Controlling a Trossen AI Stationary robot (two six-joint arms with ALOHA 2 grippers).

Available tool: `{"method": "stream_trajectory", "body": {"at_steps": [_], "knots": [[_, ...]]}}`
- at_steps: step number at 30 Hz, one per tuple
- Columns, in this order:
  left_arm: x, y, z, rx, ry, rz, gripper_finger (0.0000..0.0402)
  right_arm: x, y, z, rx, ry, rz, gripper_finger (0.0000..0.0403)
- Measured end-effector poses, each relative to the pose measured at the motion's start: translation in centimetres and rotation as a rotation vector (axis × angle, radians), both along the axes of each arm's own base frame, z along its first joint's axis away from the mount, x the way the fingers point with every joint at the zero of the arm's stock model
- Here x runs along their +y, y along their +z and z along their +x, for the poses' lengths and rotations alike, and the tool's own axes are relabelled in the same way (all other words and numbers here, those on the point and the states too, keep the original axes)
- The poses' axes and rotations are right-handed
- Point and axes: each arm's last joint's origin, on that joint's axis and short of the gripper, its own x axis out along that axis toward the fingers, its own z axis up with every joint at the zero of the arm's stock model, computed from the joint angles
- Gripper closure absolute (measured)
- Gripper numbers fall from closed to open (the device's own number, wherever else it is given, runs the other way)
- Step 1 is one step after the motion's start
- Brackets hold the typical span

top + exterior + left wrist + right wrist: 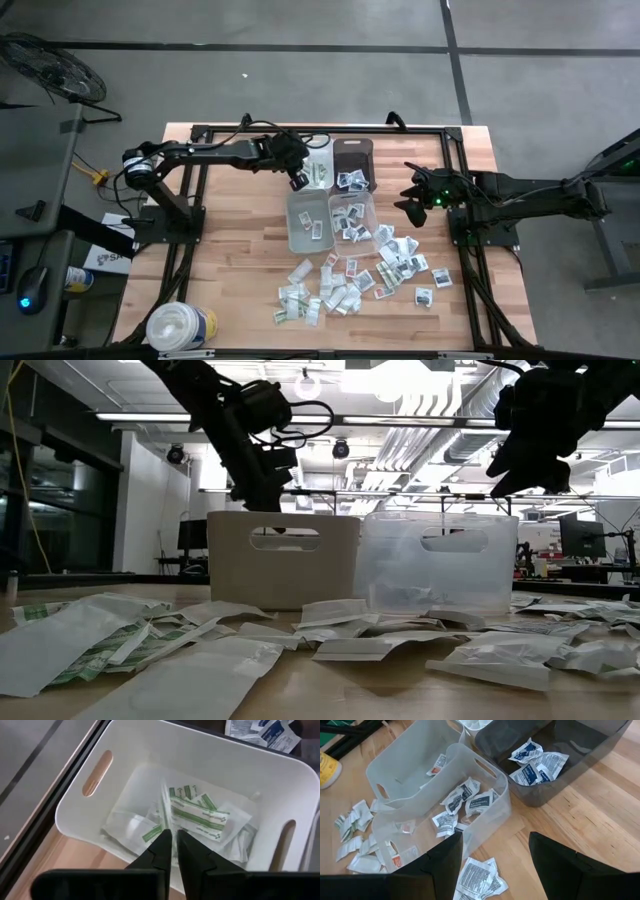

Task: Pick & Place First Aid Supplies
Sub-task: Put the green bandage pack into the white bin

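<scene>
Loose paper packets (150, 650) lie scattered nearest the low camera, spread over the wood table (230, 250) in front of the bins; more packets (345, 285) show from above.

Left gripper (173, 851) hangs over the white bin (75, 815), which holds green-striped packets (197, 815). Fingers nearly pressed together with a thin blurred packet edge rising between the tips; cannot tell if it is pinched or dropping.

Right gripper (495, 860) waits spread wide, empty, over bare table beside the clear bins (490, 810) and the dark bin (600, 755), both holding printed packets.

Judgement: packets look very light, thin, floppy and slick; they will slide or fan if pushed. Best pinched by a raised edge or corner, one at a time, since the pile overlaps.
</scene>
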Motion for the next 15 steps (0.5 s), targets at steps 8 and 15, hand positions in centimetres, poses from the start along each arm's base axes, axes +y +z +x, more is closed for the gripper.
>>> {"method": "stream_trajectory", "body": {"at_steps": [8,15], "knots": [[-0.13,-0.02,0.07,-0.015,-0.034,-0.037,0.0313,-0.02,0.0,0.0,0.002,0.001,-0.012,0.0181],[-0.74,0.62,-0.13,-0.072,-0.127,-0.152,0.0292,0.01,-0.01,0.0,0.002,0.013,-0.007,0.0181]]}}
